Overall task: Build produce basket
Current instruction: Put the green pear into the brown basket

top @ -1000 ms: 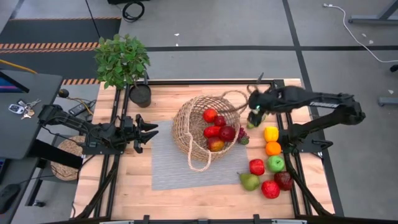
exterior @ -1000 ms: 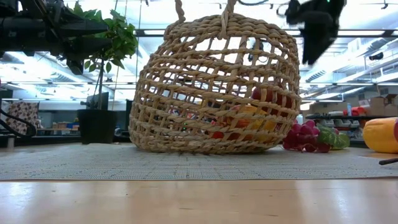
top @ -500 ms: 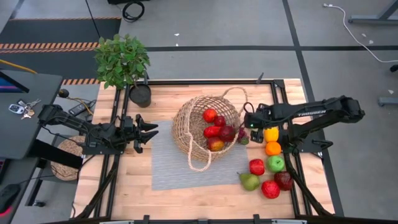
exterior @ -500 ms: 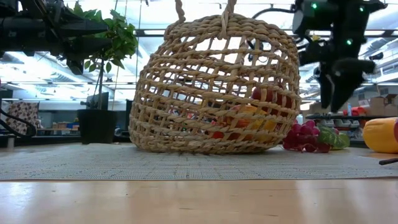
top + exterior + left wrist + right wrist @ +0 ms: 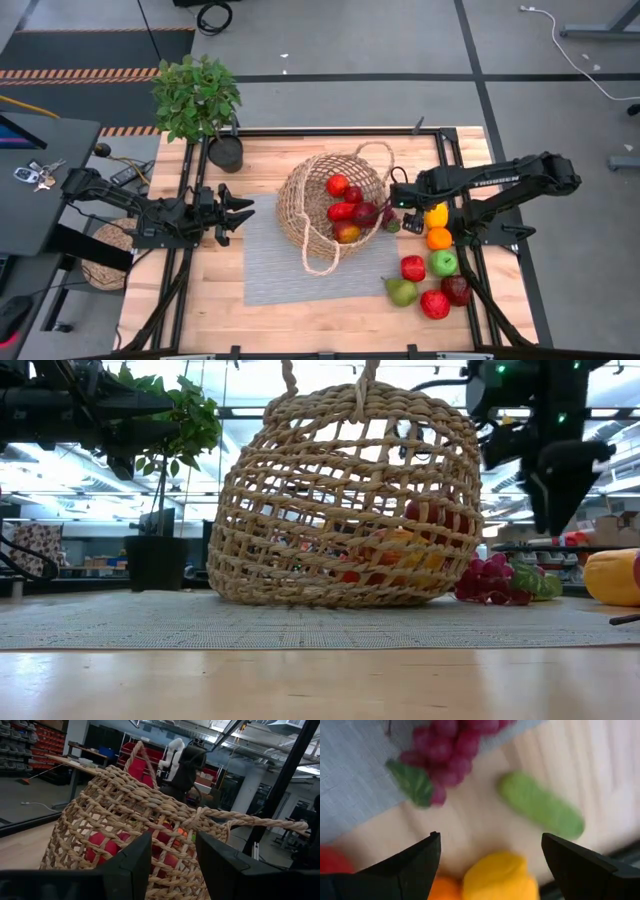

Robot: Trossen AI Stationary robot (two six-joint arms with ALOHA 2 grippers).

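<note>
Standing beside the table, I note the large round basket of light tan woven wicker (image 5: 328, 207) standing upright on the grey woven mat (image 5: 290, 275). Its mouth faces up, its rounded bottom down, so its axis runs roughly upright. One thin loop handle (image 5: 322, 262) sticks up above the mat; the other (image 5: 372, 150) arcs toward the table's far edge. Red apples (image 5: 345, 212) sit inside the mouth.

The right gripper (image 5: 403, 202) hangs just beside the basket's mouth, fingers spread wide and holding nothing. Its wrist view looks down on a bunch of purple grapes with a green leaf (image 5: 445, 757), a short green cucumber (image 5: 542, 806), a yellow pepper (image 5: 497, 877) and an orange (image 5: 442, 889). The left gripper (image 5: 237, 211) waits at the mat's left edge, fingers parted about halfway, empty.

Judgement: the step in hand is picking a piece near the basket, most likely the grapes or the cucumber. The cucumber lies slantwise on the bare wood; the fingers should close across its width, not along its length. The grapes lie beside the basket's base and may snag it. Further fruit (image 5: 432, 285) lies grouped near the right front, well apart from the basket. The upright basket may spill if nudged.
</note>
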